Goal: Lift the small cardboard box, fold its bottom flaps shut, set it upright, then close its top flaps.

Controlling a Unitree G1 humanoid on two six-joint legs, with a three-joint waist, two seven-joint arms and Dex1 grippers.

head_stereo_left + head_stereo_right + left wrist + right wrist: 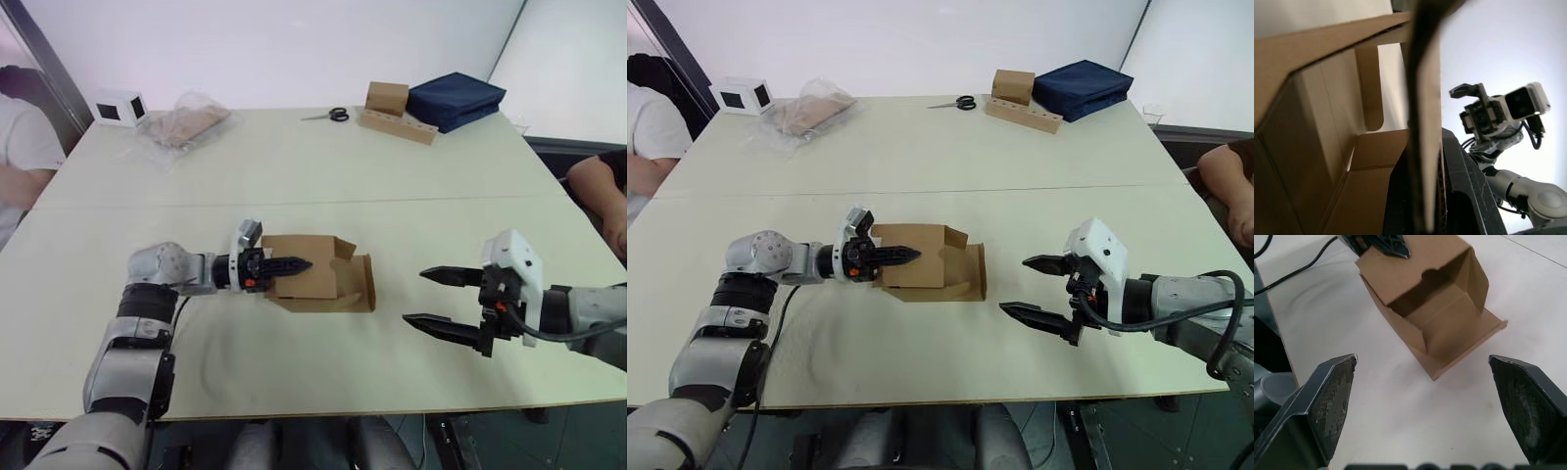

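Cardboard: your small cardboard box [313, 274] lay on its side mid-table, unprinted, no writing readable.
Left gripper [294, 264]: pinched the box's wall.
Right gripper [439, 299]: spread wide, near its open end.

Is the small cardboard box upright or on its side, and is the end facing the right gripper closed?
On its side; the small cardboard box has that end open, flaps spread, hollow interior visible from the right wrist.

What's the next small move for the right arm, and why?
Probably advance the open right end effector toward the small brown cardboard box. The box lies on its side on the table, gripped through one wall by the left end effector, its open flaps facing the right one, which is apart from it.
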